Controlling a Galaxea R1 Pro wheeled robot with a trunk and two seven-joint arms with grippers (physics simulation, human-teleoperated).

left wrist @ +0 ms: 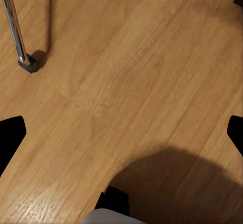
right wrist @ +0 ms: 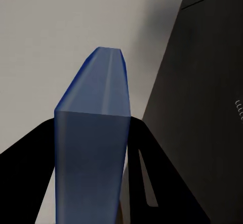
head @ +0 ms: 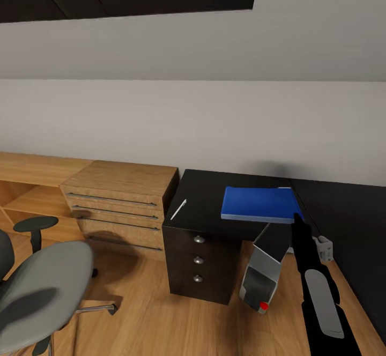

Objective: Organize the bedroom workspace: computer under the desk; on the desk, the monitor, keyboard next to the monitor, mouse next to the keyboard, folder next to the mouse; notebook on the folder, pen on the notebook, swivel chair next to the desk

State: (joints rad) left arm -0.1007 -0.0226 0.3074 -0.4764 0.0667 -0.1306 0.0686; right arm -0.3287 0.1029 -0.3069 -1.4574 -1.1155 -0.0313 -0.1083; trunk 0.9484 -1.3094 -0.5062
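Nearest in the head view, at 7 o'clock, is one swivel chair [head: 45,286]: grey padded seat, a black armrest and a chrome leg. At 5 o'clock the right arm [head: 316,286], black with a grey panel, reaches up toward the picture's centre. The right gripper [head: 296,218] meets the near right corner of the folder [head: 260,204]. The right wrist view shows what the head view cannot: the folder [right wrist: 93,148] clamped between the two black fingers [right wrist: 157,183], seen end-on as a translucent blue slab running away from the camera.

The folder is a single thin bright blue rectangle with a paler front edge, over the black top of the desk [head: 209,206], at about 4 o'clock from the picture's centre. Whether it rests on the top or is held just above it, I cannot tell.

At 5 o'clock under the desk stands one computer [head: 262,273], a tilted silver-grey tower with a black front and a red light. The desk's dark pedestal carries three round knobs. One slim white pen [head: 178,209] lies on the desk top at 9 o'clock of the folder, well apart from it.

Farther, at 9 o'clock, a light wooden drawer unit [head: 120,200] has four drawers.

The left wrist view shows wooden floor [left wrist: 131,82], a chrome chair leg [left wrist: 15,26] with its caster, and the black tips of the left gripper [left wrist: 121,133] set far apart, empty.
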